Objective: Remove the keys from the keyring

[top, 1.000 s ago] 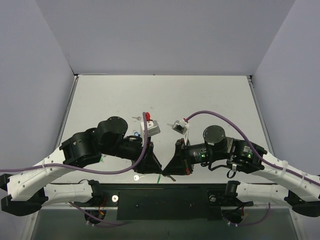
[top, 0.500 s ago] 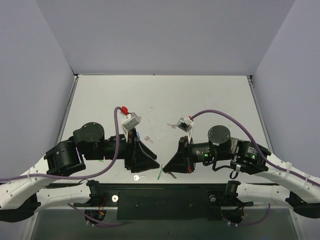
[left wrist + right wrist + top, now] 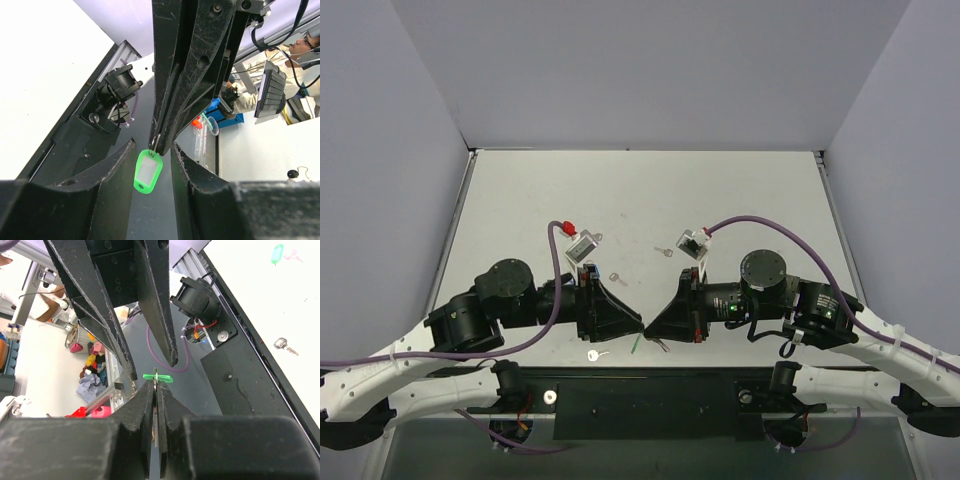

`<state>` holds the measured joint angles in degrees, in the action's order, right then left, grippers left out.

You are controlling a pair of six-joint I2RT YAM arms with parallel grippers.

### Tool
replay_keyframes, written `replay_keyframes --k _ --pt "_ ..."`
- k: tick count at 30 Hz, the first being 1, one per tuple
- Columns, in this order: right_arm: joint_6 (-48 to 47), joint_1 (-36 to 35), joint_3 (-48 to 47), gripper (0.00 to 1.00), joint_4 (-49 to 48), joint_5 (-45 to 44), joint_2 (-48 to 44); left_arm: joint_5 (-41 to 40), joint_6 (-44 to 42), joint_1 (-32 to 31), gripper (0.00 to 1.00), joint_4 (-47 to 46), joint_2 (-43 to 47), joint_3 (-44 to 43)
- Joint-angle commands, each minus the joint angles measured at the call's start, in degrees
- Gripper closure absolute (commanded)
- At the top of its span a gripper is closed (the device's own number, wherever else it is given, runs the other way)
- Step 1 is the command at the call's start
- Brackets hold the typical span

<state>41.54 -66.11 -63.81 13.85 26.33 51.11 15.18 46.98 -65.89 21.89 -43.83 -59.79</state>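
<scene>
Lav. walls [image 3: 640, 70], wht tabletop [image 3: 640, 190].

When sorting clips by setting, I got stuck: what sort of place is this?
Probably a robotics lab: a white table boxed in by plain panels, left arm and right arm bolted on, a person working beyond.

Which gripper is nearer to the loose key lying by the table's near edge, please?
Left. The key lies just beside the left gripper, toward the robot; the right gripper sits farther off, past where the tips meet.
</scene>
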Motion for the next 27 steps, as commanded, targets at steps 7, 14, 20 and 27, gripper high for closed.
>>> replay_keyframes --k 7,14,20,27 --pt "0.3 -0.78 -1.4 1.0 -3.39 -0.84 -1.1 0.29 1.18 -0.03 0.63 -5.72 -0.81 -0.5" --pt "0.12 -0.78 -1.84 1.0 -3.39 -0.93 -1.19 -1.02 1.27 -0.12 0.63 -4.58 -0.38 -0.41" --pt "0.12 -0.78 -1.84 1.0 -3.56 -1.19 -1.19 -2.17 1.88 -0.12 0.65 -4.66 0.33 0.2" --pt "0.03 -0.87 -2.55 1.0 -3.48 -1.37 -1.37 -2.26 2.33 -0.12 0.69 -4.58 0.42 0.55"
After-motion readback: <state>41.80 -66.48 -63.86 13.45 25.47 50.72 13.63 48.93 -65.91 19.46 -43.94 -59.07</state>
